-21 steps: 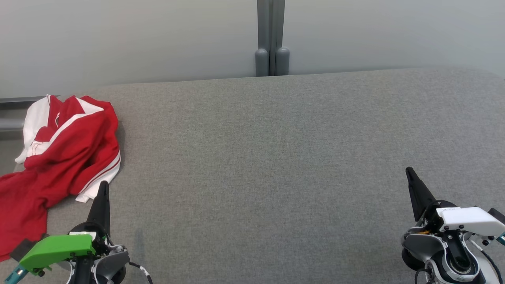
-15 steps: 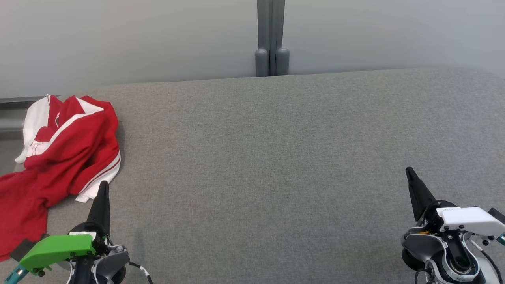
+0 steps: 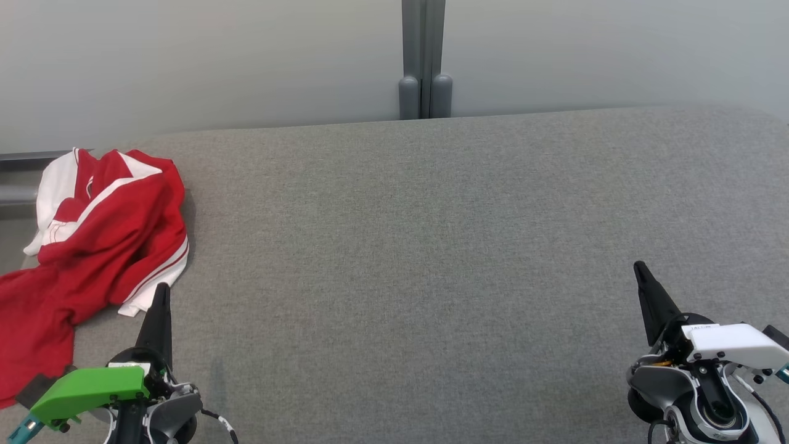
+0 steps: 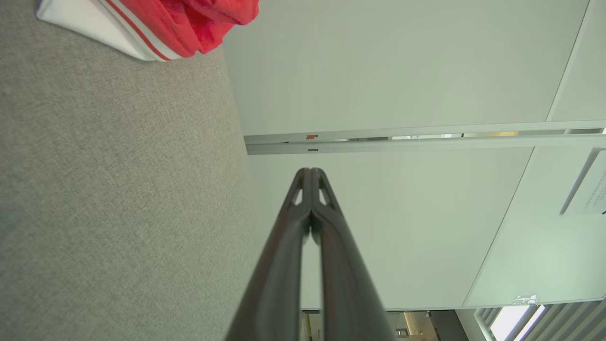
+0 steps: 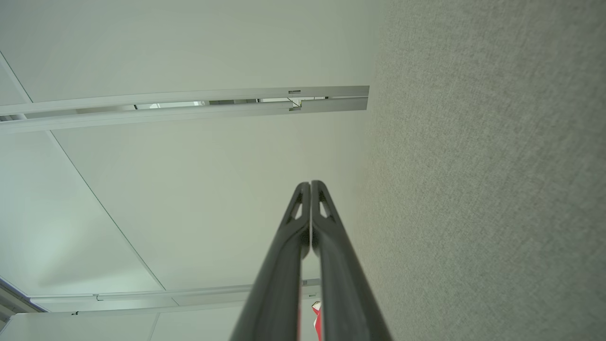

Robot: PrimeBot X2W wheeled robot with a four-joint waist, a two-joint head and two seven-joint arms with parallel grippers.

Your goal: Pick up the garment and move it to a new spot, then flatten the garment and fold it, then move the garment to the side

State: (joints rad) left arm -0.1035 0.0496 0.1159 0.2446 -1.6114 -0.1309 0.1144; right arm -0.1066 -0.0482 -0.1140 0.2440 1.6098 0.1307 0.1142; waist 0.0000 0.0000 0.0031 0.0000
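A red and white garment [image 3: 92,240] lies crumpled at the far left of the grey fabric table [image 3: 431,246], partly hanging over its left edge. Its white striped hem [image 4: 118,23] shows at the top left of the left wrist view. My left gripper [image 3: 163,288] sits at the lower left, shut and empty, its tip just right of the garment's hem; the fingers [image 4: 310,173] are pressed together. My right gripper [image 3: 638,266] rests at the lower right, shut and empty, with tips [image 5: 310,183] touching. A sliver of red garment [image 5: 316,322] peeks between its fingers.
A pale partition wall with a grey vertical post [image 3: 423,58] stands behind the table's far edge. The grey table surface stretches wide between the two grippers. A grey rail [image 3: 18,159] runs past the table's far left corner.
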